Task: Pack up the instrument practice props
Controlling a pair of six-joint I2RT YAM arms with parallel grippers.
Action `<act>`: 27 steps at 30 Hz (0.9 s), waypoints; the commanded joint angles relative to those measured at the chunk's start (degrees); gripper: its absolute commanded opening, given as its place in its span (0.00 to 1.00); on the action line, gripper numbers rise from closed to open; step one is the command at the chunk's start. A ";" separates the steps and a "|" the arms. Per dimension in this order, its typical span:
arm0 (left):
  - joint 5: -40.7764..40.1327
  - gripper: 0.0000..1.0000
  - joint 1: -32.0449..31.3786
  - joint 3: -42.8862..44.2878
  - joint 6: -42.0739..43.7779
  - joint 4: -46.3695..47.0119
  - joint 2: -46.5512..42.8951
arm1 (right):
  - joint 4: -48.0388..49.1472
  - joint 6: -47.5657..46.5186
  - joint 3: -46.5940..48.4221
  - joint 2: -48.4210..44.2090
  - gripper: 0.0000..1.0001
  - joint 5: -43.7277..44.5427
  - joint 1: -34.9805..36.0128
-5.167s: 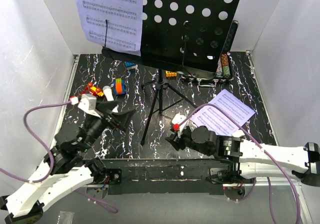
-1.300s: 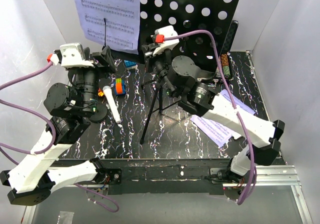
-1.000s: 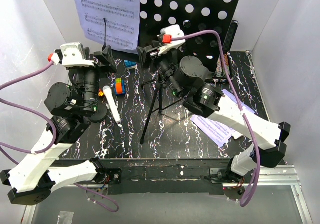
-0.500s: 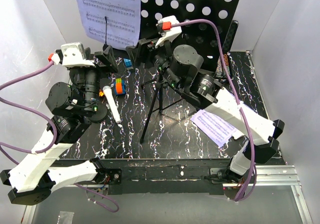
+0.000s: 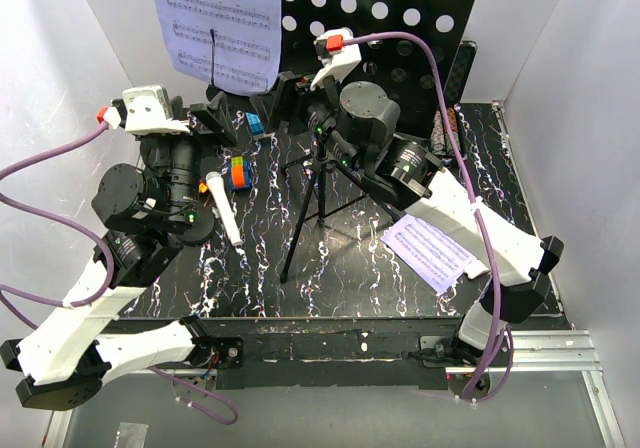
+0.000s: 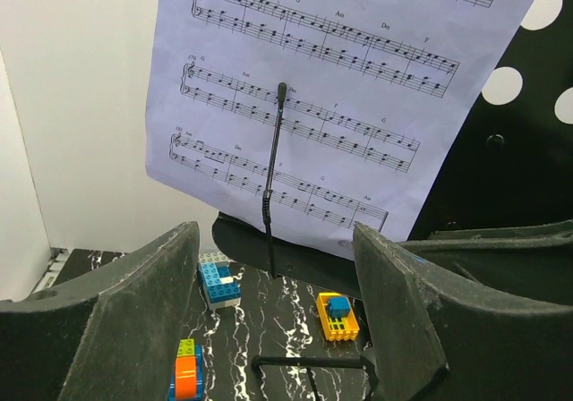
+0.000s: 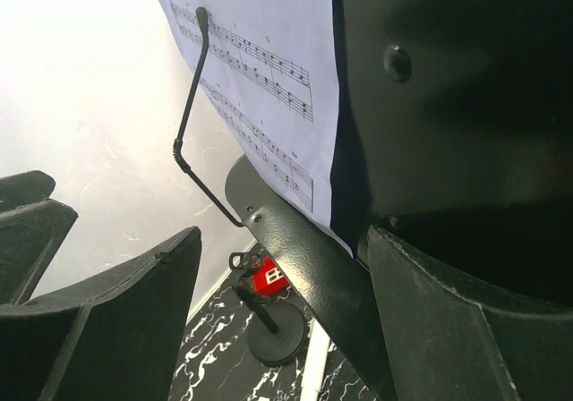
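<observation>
The black music stand's hole-punched desk stands at the back on tripod legs. One sheet-music page rests on its left half, under a thin wire arm. A second page lies on the table at the right. The white microphone lies left of the tripod; a small stand's round black base shows in the right wrist view. My left gripper is open and empty, facing the page. My right gripper is open, with the desk's lower lip between its jaws.
Colourful toy blocks lie under the desk; a blue block and a yellow one show in the left wrist view, a red one in the right. The poker chip case leans at the back right. White walls close three sides.
My right arm has swung up and left from the stand's centre to the desk's lower left lip, jaws open. Less of the page on the table now shows. My left arm has risen.
</observation>
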 commanded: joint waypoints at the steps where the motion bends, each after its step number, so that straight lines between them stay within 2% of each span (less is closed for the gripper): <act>1: 0.82 0.69 -0.12 -0.02 -0.49 -0.75 -0.75 | 1.58 0.85 2.67 0.60 0.83 0.87 -0.94; 8: 1.44 0.69 -0.21 -0.64 -1.02 -0.66 -0.67 | 4.39 0.85 2.14 1.48 0.83 0.51 -0.33; 13: 1.61 0.69 -0.21 -0.99 -1.28 -0.84 -0.93 | 6.76 -3.09 2.14 2.27 0.83 1.57 1.08; 23: 2.14 0.69 -0.21 -1.51 -1.90 -1.01 -1.28 | 7.03 -5.65 4.51 5.17 0.82 2.80 1.61; 27: 2.05 0.69 -0.21 -1.69 -1.72 -0.92 -1.46 | 8.87 -7.14 3.90 5.08 0.70 3.15 1.78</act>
